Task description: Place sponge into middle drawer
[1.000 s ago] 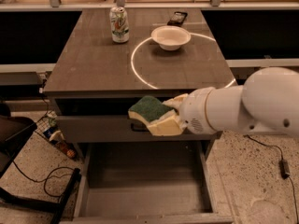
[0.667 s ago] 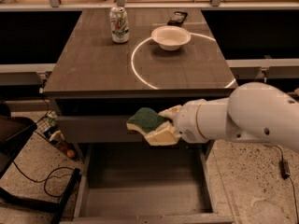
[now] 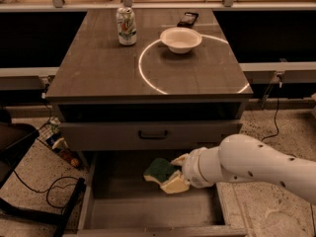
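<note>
The sponge (image 3: 159, 169), dark green face up with a pale yellow body, is held just above the floor of the middle drawer (image 3: 143, 209). That drawer is the wide grey box pulled out at the bottom of the cabinet. My gripper (image 3: 176, 176), at the end of the white arm coming in from the right, is shut on the sponge's right side inside the drawer opening. I cannot tell whether the sponge touches the floor.
A closed drawer front with a dark bar handle (image 3: 152, 134) sits right above the open drawer. On the cabinet top stand a can (image 3: 127, 26), a white bowl (image 3: 180, 39) and a black device (image 3: 187, 19). Cables (image 3: 49, 191) and dark furniture (image 3: 15, 142) lie at left.
The arm has come down with the sponge, from in front of the handled drawer front to inside the open drawer below it.
</note>
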Controlling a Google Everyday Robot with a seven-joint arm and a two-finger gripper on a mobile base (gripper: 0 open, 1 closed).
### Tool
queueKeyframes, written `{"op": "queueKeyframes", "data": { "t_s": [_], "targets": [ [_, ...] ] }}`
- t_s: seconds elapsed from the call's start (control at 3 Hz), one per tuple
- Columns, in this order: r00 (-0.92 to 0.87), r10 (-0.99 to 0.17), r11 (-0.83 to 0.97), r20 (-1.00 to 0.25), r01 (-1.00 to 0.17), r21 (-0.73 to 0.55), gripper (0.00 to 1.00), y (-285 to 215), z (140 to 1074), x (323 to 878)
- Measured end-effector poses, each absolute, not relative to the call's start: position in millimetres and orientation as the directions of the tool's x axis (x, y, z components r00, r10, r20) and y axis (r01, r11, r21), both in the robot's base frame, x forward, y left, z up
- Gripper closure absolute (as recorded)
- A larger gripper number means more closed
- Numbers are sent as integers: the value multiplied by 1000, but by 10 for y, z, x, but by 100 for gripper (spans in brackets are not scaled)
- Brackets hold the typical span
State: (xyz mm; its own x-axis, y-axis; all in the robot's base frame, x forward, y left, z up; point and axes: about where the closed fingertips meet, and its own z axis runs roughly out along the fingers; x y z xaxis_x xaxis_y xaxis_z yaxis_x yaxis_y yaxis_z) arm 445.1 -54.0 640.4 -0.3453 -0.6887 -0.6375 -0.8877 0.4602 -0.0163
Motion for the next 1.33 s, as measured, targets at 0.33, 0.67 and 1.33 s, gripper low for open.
{"op": "queueKeyframes", "data": {
  "t_s": [0.33,0.67,1.33],
  "targets": [
    [-387,-712,442,-586,-895,55,100,-731,5603,4236],
    [-402,-743,418,-535,-903,99,100,-712,5255,4181],
    [-383,-730,403,-566,-910,96,100,-562,5129,4289]
  ]
}}
